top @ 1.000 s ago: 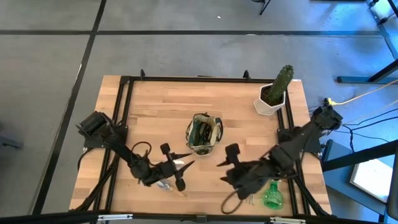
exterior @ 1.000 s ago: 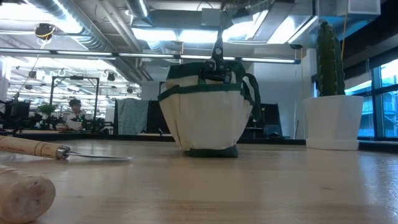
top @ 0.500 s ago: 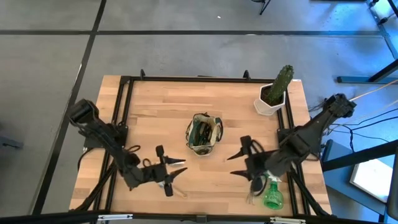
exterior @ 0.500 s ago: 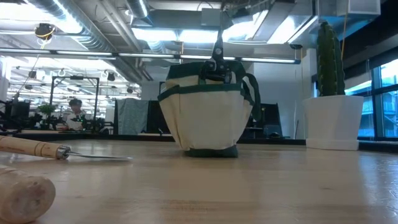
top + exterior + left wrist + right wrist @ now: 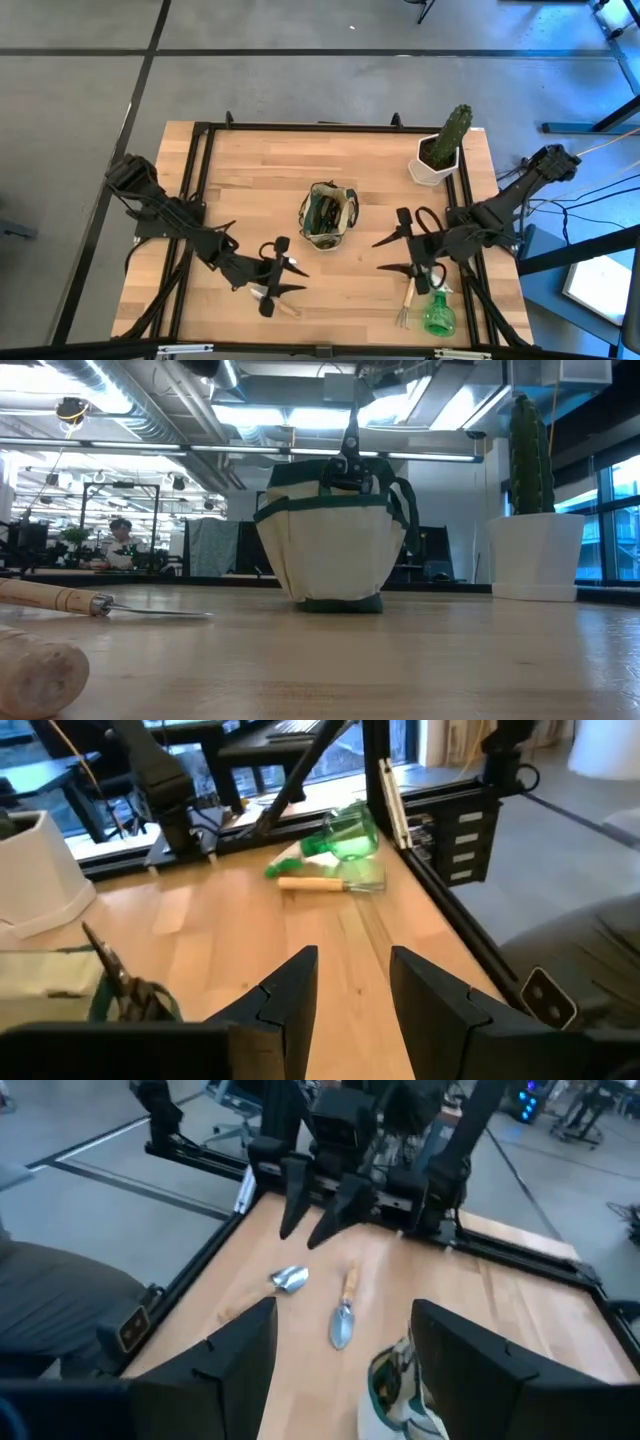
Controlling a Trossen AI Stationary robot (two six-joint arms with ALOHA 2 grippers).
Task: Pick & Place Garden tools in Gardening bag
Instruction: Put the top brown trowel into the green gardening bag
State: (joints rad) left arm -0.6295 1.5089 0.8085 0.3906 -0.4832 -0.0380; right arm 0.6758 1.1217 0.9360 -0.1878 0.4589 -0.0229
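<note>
The gardening bag stands upright at the table's middle, with pruner handles sticking out of its top. A wooden-handled trowel lies on the table near the front left, just beneath my left gripper. That gripper is open and holds nothing. A hand fork and a green spray bottle lie on the table at the front right. My right gripper hovers open to the right of the bag, clear of both.
A cactus in a white pot stands at the far right corner. A second small metal piece lies beside the trowel. A black frame runs along the table's edges. Bare wood lies in front of and behind the bag.
My right gripper has drawn back toward the table's right edge, uncovering the hand fork and spray bottle. My left gripper has swung its fingers toward the table's front, staying above the trowel. The bag and the tools have kept still.
</note>
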